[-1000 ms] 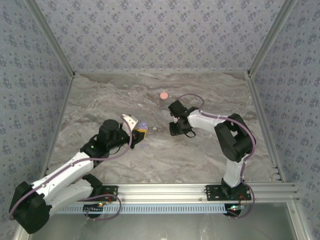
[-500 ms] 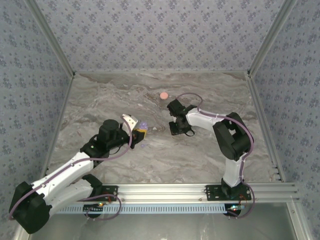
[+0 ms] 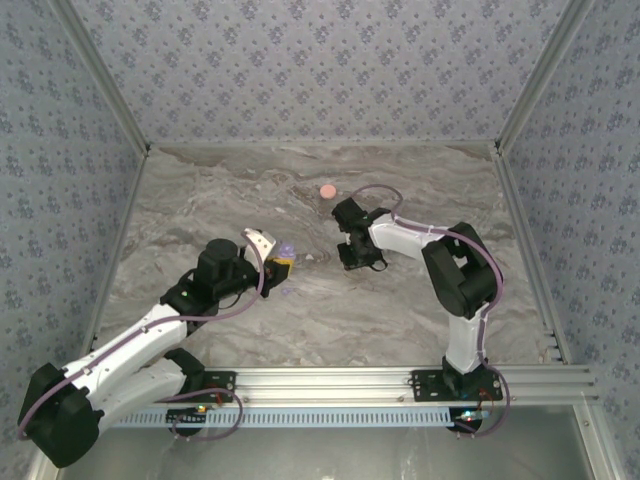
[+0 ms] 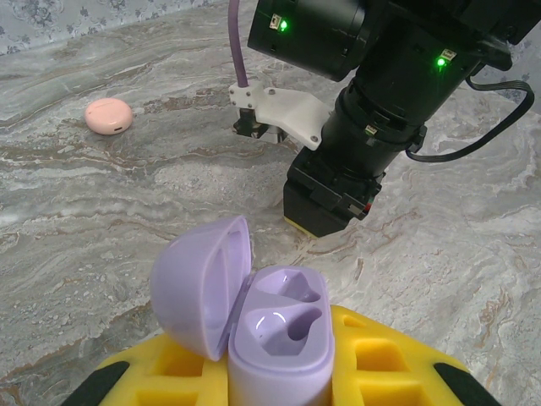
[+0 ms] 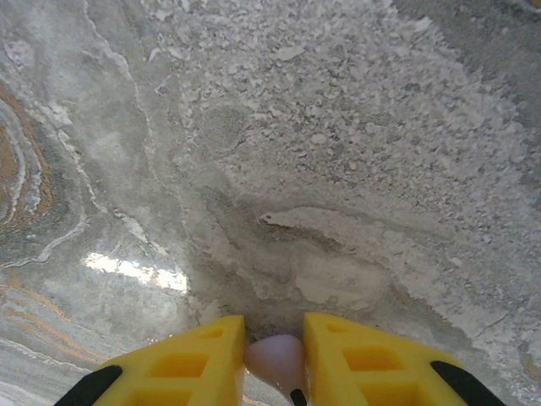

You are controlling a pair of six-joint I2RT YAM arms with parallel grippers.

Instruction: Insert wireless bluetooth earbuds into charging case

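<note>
The task was barely begun. The left gripper (image 4: 275, 372) had its jaws clenched on a lavender charging case (image 4: 279, 342), held upright between the yellow pads with its lid (image 4: 201, 283) hinged back toward 9 o'clock. Both wells (image 4: 283, 326) in the case looked empty, so no earbud had been seated.

In the top view the right gripper (image 3: 350, 262) stood at 3 o'clock of that case, a little apart, pointing down at the desk (image 3: 200, 200). Its wrist camera showed a pale lavender earbud (image 5: 275, 355) filling the gap between the two yellow fingers (image 5: 194, 359), apparently touching both, so the jaws looked to be grasping it just above the marble. Whether it had lifted clear of the surface could not be told.

A salmon-pink round case (image 3: 327, 190) lay closed at 12 o'clock of the right gripper, well apart from both arms.

Everything after the pick-up remained: carrying the bud over, lining it up with a well, and pressing it home, then the other buds. The bud was pale lavender, matching the open case.
</note>
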